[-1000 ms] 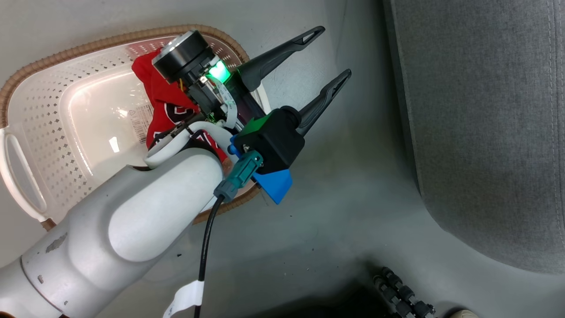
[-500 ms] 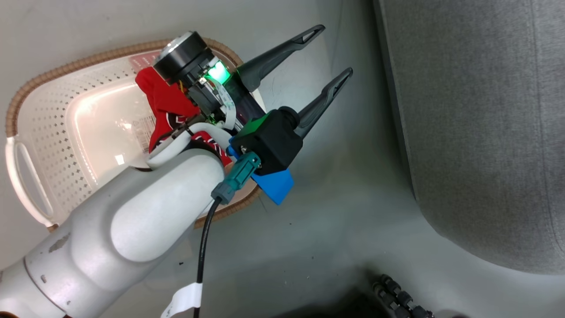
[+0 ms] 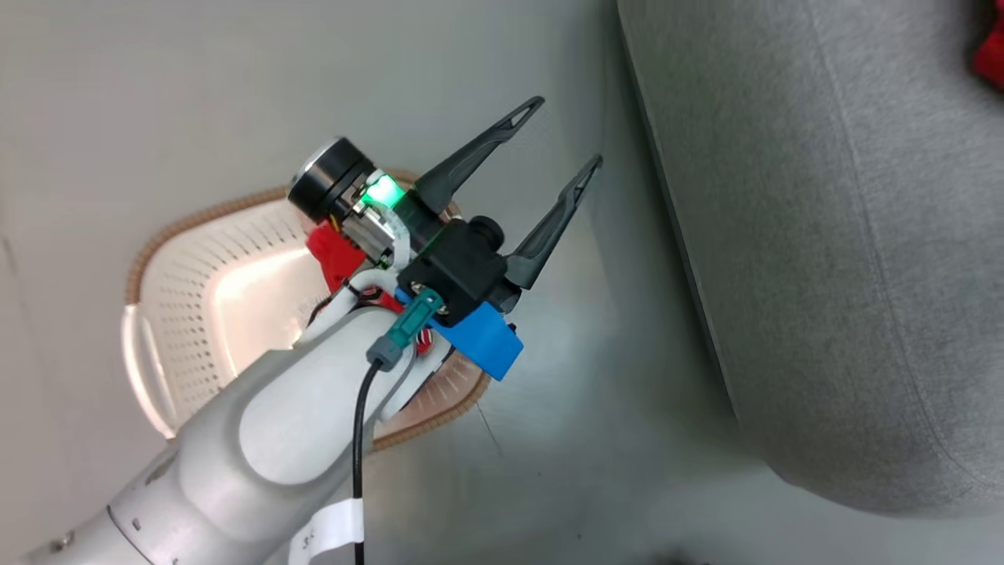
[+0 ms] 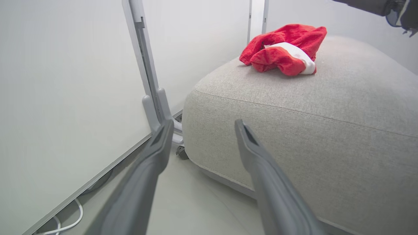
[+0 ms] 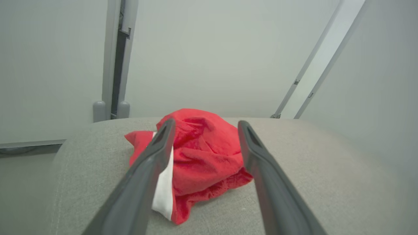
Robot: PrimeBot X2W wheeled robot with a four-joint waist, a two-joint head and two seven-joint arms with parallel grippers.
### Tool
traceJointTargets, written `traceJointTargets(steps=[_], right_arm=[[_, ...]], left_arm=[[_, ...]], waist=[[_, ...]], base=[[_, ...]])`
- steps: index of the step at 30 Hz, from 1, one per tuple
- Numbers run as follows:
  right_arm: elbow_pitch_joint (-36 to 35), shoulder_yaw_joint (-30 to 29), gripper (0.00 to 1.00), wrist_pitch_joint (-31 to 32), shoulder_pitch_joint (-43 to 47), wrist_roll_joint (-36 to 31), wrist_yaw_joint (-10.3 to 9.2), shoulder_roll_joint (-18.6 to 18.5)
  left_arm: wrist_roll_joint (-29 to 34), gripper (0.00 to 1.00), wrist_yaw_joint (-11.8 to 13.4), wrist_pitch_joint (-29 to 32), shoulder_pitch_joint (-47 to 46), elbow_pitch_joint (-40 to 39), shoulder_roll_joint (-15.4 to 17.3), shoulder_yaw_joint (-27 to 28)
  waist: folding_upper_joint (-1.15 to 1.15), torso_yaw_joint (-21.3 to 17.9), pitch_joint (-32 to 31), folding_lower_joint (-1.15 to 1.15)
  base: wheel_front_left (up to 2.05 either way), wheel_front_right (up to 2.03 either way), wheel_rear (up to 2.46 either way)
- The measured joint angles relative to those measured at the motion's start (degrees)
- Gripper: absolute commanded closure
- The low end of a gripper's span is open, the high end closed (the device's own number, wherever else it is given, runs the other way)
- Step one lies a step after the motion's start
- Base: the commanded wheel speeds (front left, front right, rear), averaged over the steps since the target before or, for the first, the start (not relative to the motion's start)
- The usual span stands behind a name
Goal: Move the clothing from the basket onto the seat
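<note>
Near the basket (image 3: 196, 314), hovered with left gripper (image 3: 567, 131) spread empty, hid most of jersey (image 3: 333, 251) behind forearm (image 3: 274, 424); held right gripper (image 5: 206, 123) unclenched before striped garment (image 5: 202, 163) on seat (image 5: 326, 169).

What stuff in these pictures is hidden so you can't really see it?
- Head view: the red cloth in the basket is mostly behind the left arm's wrist; no lettering readable.
- Head view: the garment on the seat is cut off by the right edge.
- Right wrist view: the right gripper's open jaws cover part of that garment; touching or not, unclear.
</note>
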Motion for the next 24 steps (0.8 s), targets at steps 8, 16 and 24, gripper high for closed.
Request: traceJointTargets(steps=[8, 16, 24], right_arm=[[-5.5, 10.3, 0.0, 0.0, 4.5, -1.2, 0.0, 1.6], [-6.3, 20.6, 0.0, 0.0, 6.2, -1.5, 0.0, 2.0], [-5.5, 27.2, 0.0, 0.0, 9.2, -0.9, 0.0, 3.2]], left_arm=[[-0.8, 0.0, 1.7, -0.2, 7.5, -2.0, -1.6, 9.2], [1.1, 0.0, 1.2, -0.2, 14.3, -3.0, -3.1, 19.2], [3.2, 0.0, 0.1, -0.2, 22.0, -3.1, -5.2, 29.1]], waist=[[0.0, 2.9, -8.9, 0.0], [-0.01, 7.4, -15.6, -0.01], [0.0, 11.9, -21.2, -0.01]], base=[[0.0, 0.0, 0.0], [0.0, 0.0, 0.0], [0.0, 0.0, 0.0]])
